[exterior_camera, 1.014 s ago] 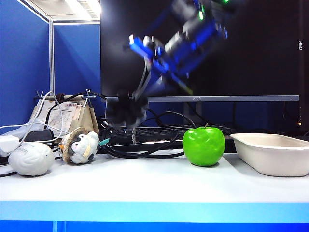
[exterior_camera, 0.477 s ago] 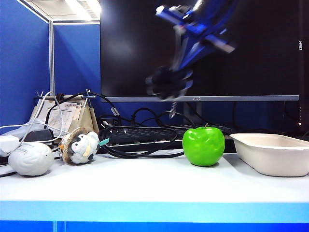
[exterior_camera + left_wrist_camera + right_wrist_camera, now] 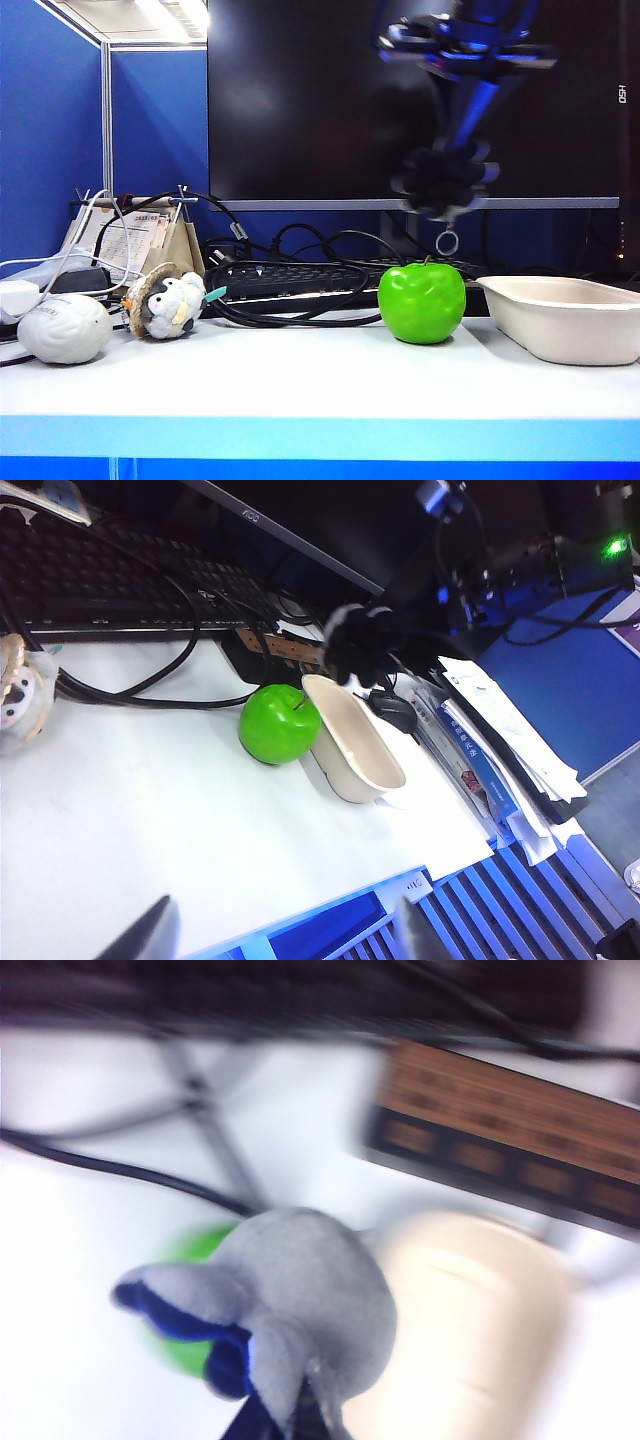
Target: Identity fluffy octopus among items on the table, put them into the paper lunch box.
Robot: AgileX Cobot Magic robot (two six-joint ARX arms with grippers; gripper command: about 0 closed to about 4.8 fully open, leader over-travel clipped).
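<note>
My right gripper (image 3: 455, 148) hangs from the top of the exterior view, pointing down and shut on the fluffy octopus (image 3: 444, 180). The octopus shows its dark underside there, with its metal ring (image 3: 447, 242) dangling just above the green apple (image 3: 422, 302). In the right wrist view the grey octopus (image 3: 305, 1305) is fairly sharp, with the paper lunch box (image 3: 475, 1345) beneath and beside it. The paper lunch box (image 3: 566, 316) sits on the table (image 3: 300, 385) to the right of the apple. My left gripper (image 3: 285, 942) is open and empty, high over the table's front edge.
A grey-white brain-shaped ball (image 3: 64, 328) and a brown-and-white plush bird (image 3: 165, 303) lie at the left. A keyboard (image 3: 300, 280) and looped black cables (image 3: 290, 300) run behind them, below a dark monitor (image 3: 400, 100). Papers (image 3: 490, 750) lie beyond the box.
My right arm has swung the octopus up and rightward, from left of the middle to above the apple, and the gripper now points down. The left arm has stayed still.
</note>
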